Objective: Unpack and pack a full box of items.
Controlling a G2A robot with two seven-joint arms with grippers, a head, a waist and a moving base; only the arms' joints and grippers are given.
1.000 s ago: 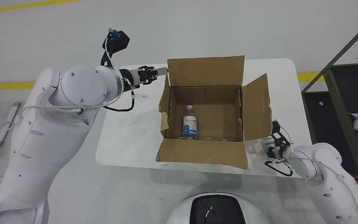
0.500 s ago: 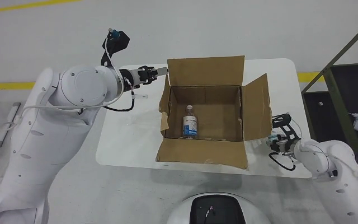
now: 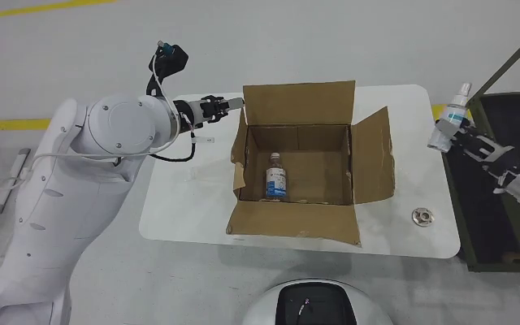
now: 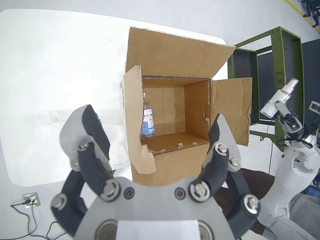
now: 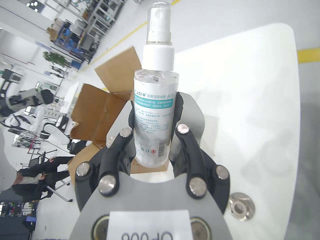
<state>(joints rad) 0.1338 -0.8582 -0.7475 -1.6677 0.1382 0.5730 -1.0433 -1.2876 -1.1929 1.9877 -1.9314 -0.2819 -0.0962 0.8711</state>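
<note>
Clear spray bottle (image 5: 153,126), white collar, teal-banded label, clamped in right end effector (image 5: 155,106), held in the air at the surface's (image 3: 187,195) right edge. Metal ring (image 3: 421,216) lies on the surface nearby. Open box (image 3: 299,101) mid-surface holds one bottle (image 3: 276,179). Left end effector (image 4: 153,116), fingers apart, hangs at the box's far-left corner.

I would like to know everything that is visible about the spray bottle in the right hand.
The spray bottle is a small clear plastic cylinder holding clear liquid. It has a white printed label bearing a teal band, a white spray head and a clear cap over it. The right hand is shut on its lower body, gripping it from both sides. The bottle is in the air near the right edge of the table and touches nothing else.
</note>
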